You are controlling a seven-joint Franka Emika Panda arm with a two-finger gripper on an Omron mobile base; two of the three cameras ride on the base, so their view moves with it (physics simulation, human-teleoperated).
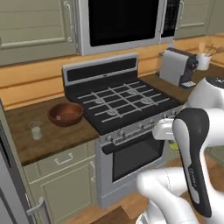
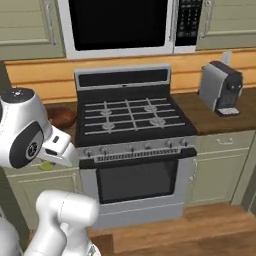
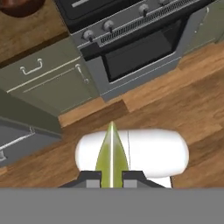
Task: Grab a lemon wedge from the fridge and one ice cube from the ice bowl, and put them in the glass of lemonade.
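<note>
A: Kitchen counter [image 1: 52, 140] left of the stove [image 1: 118, 103] has how many things?

B: 1 ice bowl [image 1: 65, 113], 1 glass of lemonade [image 1: 36, 130].

A: And the gripper [image 3: 111, 177]?

B: Fingers nearly closed, pinching 1 lemon wedge [image 3: 111, 157] above the floor.

The wooden table [image 1: 52, 135] left of the stove carries the reddish-brown ice bowl [image 1: 65, 113] and, nearer its front edge, the glass of lemonade [image 1: 36, 130], standing apart; right of the stove, a grey coffee machine [image 2: 221, 88] sits on the table.
</note>
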